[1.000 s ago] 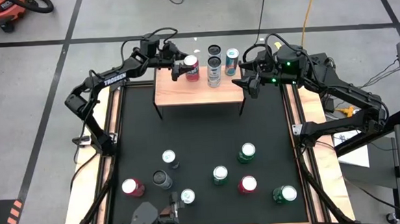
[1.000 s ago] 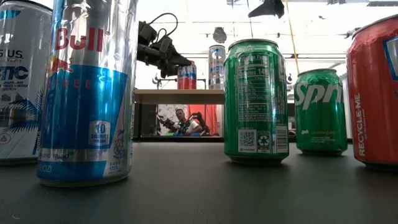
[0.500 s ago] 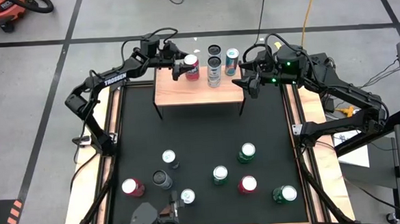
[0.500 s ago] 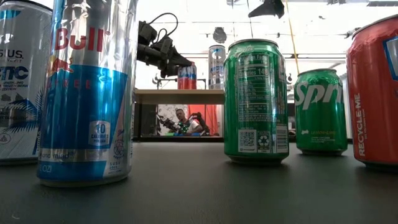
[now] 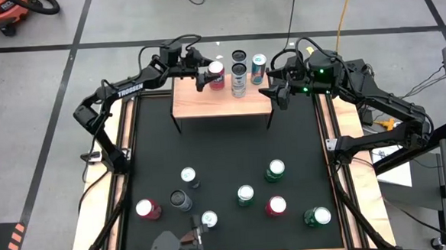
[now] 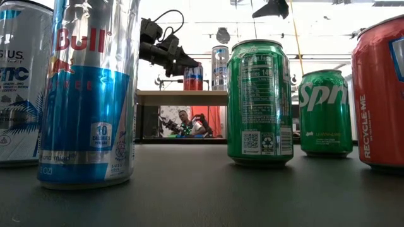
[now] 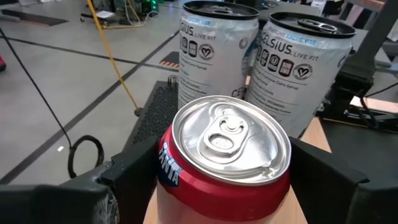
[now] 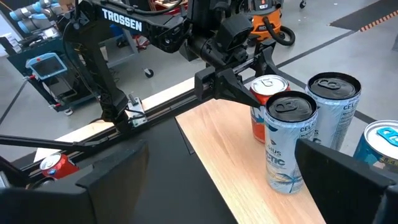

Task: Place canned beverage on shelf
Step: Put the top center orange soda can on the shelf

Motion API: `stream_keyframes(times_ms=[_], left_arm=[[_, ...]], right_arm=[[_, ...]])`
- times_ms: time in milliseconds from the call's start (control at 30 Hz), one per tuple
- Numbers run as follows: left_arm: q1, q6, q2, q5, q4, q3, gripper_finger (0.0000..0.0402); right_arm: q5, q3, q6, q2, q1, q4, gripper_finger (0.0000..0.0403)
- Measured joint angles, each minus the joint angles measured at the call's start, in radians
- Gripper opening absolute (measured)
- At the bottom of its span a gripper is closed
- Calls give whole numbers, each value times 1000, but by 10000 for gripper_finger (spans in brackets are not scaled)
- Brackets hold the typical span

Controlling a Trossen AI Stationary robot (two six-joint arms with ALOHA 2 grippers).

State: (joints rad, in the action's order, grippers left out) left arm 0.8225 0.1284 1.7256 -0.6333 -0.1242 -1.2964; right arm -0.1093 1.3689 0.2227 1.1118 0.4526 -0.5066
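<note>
Left end effector (image 5: 207, 72) grasps the red can (image 5: 216, 74) above the shelf (image 5: 206, 103); 2 Celsius cans (image 5: 239, 80) stand just beyond it; right end effector (image 5: 273, 94) released.

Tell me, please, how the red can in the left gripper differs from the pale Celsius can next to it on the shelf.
The red can is short and sits between the left gripper's fingers; the Celsius can is taller, pale and stands free. The red can's top is silver, the Celsius can's dark. Both are upright and unopened over the shelf.

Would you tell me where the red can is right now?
In the high view, the red can stands on the shelf, left of the Celsius cans, between the left gripper fingers.
</note>
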Motion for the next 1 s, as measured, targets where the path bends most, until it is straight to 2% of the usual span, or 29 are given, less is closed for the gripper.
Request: stream_keyframes(times_ms=[167,467,833,1000], left_arm=[[5,-15,0,19,2,0,318],[4,-37,0,41,0,-2,359],[0,-44,-2,72,-41,-2,361],[-4,-44,-29,146,-92,-1,361]], right_arm=[[0,0,0,0,0,0,381],[-24,0,1,0,0,-8,381],[-24,0,1,0,0,-17,381],[-24,0,1,0,0,-18,381]])
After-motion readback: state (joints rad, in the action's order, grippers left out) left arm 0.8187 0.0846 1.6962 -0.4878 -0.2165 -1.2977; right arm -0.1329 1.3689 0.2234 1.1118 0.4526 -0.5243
